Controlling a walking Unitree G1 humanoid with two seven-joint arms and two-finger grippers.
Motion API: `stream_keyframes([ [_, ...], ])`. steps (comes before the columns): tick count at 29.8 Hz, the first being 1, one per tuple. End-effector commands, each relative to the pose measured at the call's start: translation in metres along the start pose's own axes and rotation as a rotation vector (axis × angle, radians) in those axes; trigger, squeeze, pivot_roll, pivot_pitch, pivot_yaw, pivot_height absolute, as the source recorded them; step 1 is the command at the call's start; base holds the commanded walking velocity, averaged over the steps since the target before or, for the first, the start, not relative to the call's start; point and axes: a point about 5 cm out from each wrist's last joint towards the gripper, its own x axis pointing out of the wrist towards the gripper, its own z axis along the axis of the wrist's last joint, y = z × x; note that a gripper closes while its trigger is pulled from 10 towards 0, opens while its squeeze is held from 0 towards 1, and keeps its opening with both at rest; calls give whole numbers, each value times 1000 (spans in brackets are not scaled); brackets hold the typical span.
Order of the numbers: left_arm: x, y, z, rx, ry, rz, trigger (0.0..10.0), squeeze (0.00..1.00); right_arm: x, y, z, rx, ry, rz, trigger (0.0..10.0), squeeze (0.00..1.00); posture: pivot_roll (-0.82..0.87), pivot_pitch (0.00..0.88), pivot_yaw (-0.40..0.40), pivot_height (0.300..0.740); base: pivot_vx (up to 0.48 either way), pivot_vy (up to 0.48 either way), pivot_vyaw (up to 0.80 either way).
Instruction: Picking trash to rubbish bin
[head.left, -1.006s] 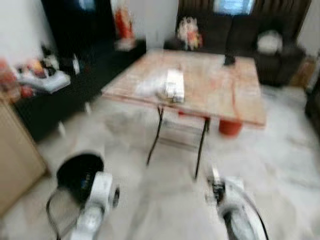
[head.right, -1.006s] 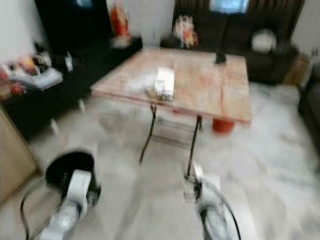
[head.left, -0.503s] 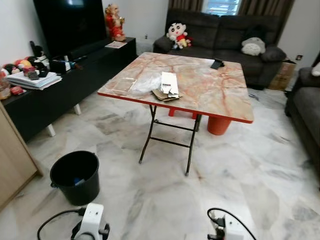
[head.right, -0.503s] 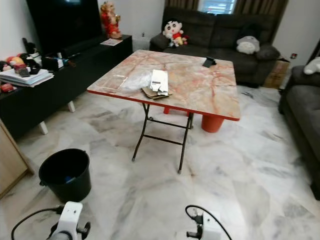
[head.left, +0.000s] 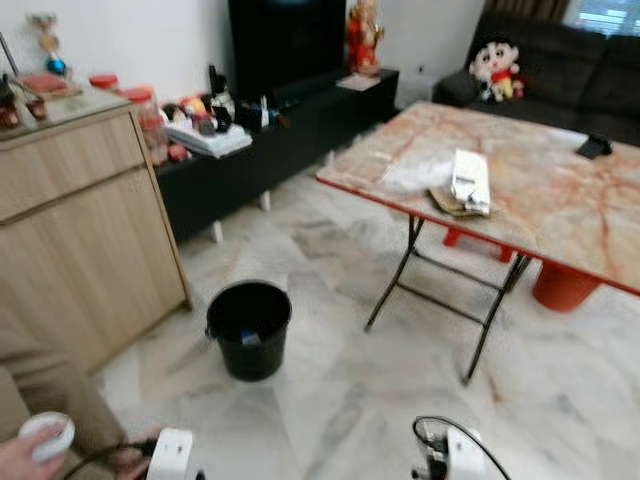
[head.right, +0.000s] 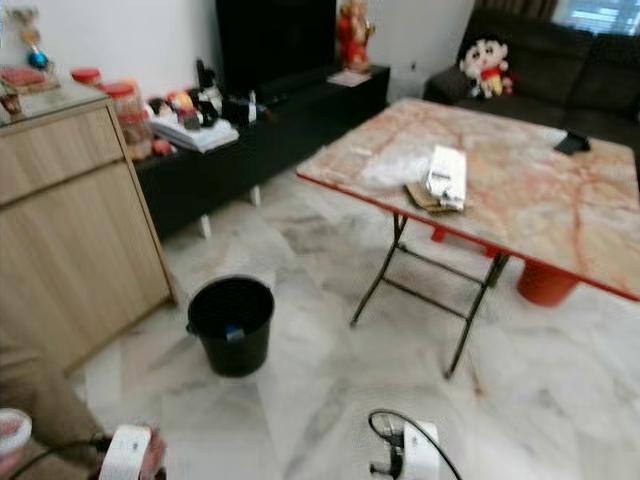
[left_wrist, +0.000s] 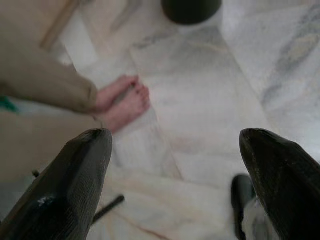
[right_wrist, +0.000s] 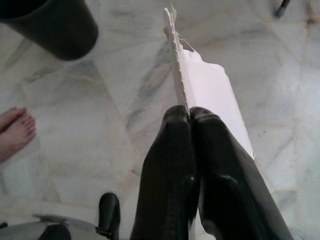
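The black bin (right_wrist: 47, 25) is cut off by the frame's edge in both wrist views, the torn white card (right_wrist: 207, 97) is partly hidden behind the right claw (right_wrist: 190, 117), the person's bare foot (left_wrist: 122, 102) is blurred, and the items heaped on the surface (head.left: 560, 200) are too soft to be identified.

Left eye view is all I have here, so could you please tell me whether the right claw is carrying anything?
Observer: Yes, the right claw is shut on a torn piece of white paper.
Operator: Thank you. Is the left claw loaded too?
Observer: No, the left claw is open with only marble floor between its fingers.
Operator: Is anything close to the robot at floor level?
Observer: A person's bare foot rests on the floor near the left claw.
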Motion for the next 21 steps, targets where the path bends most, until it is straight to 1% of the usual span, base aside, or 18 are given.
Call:
stream_keyframes([
  [1,0,-4,-1,-3,2,-8,10000,0,1,-4,5,9,-13,-19,10000,0,130,0,-23,740,322,0,0],
  [7,-1,-5,-2,-7,3,-10,10000,0,1,-3,7,-15,-19,-9,10000,0,130,0,-23,740,327,0,0],
  [9,0,-5,-1,-10,-1,-10,10000,0,2,-3,9,-26,-22,-11,10000,0,139,0,-21,740,324,0,800],
  [12,0,-6,0,-12,-5,-10,10000,0,2,-2,9,-9,-26,-15,10000,0,142,0,-18,740,326,0,800],
  [21,0,-3,2,-14,-12,-3,10000,0,3,0,9,24,-15,-15,10000,0,151,0,-12,740,325,0,0],
])
